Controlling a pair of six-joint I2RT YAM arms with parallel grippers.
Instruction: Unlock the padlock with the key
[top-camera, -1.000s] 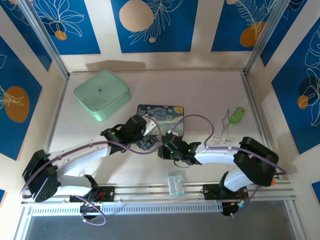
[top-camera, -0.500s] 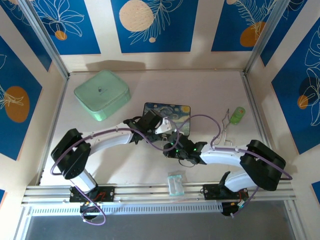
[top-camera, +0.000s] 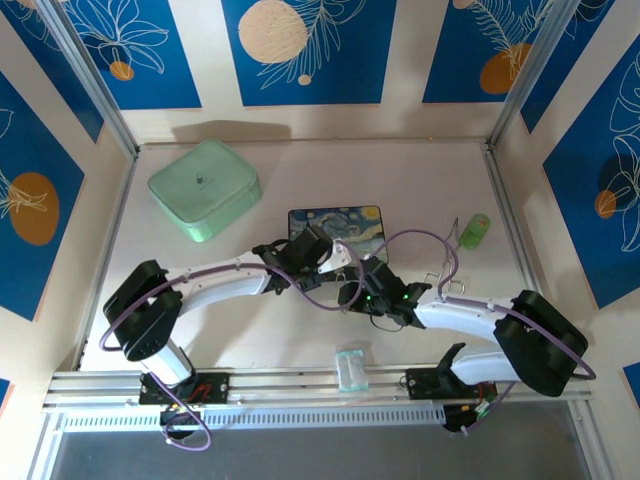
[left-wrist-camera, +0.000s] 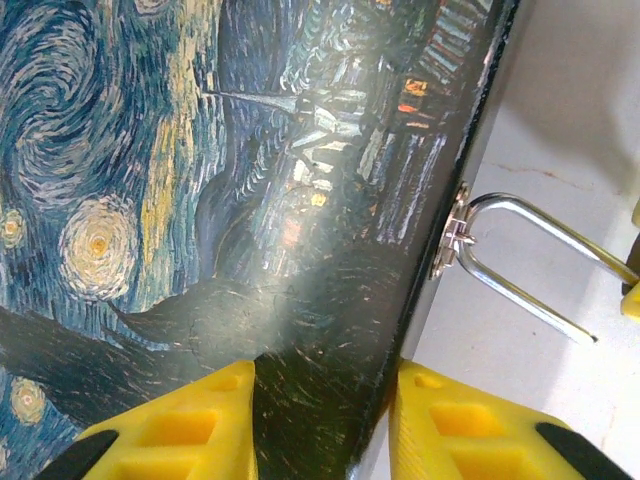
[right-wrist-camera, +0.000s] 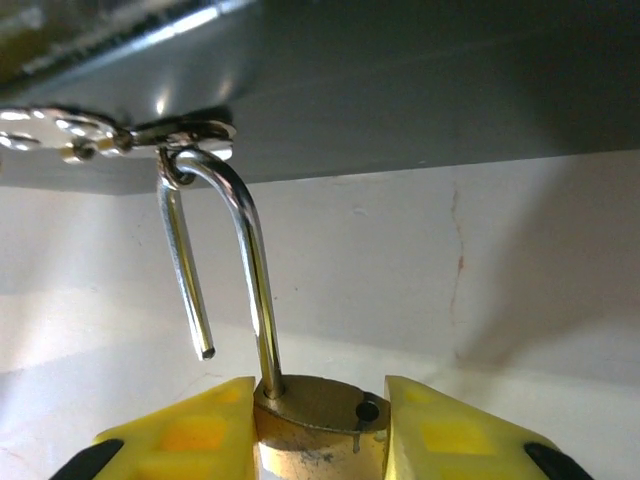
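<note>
The brass-bodied padlock (right-wrist-camera: 320, 435) sits between my right gripper's (right-wrist-camera: 320, 400) yellow fingers, which are shut on it. Its silver shackle (right-wrist-camera: 245, 260) stands open, one leg free, hooked through the hasp of the starry-night tin (right-wrist-camera: 400, 90). From above, the right gripper (top-camera: 358, 282) is at the tin's (top-camera: 340, 220) near right corner. My left gripper (left-wrist-camera: 325, 400) is partly shut and straddles the tin's (left-wrist-camera: 200, 150) edge, one finger over the lid and one beside the wall. The shackle (left-wrist-camera: 520, 255) shows to its right. From above, the left gripper (top-camera: 320, 255) is on the tin's near edge. The key is hidden.
A mint-green case (top-camera: 205, 188) lies at the back left. A small clear packet (top-camera: 351, 368) rests by the front rail. A bent silver wire (top-camera: 445, 270) and a green object (top-camera: 475, 230) lie at the right, close to the side wall.
My left arm swung from left of the tin onto its near edge. The tin slid slightly right. My right gripper moved right with the padlock.
</note>
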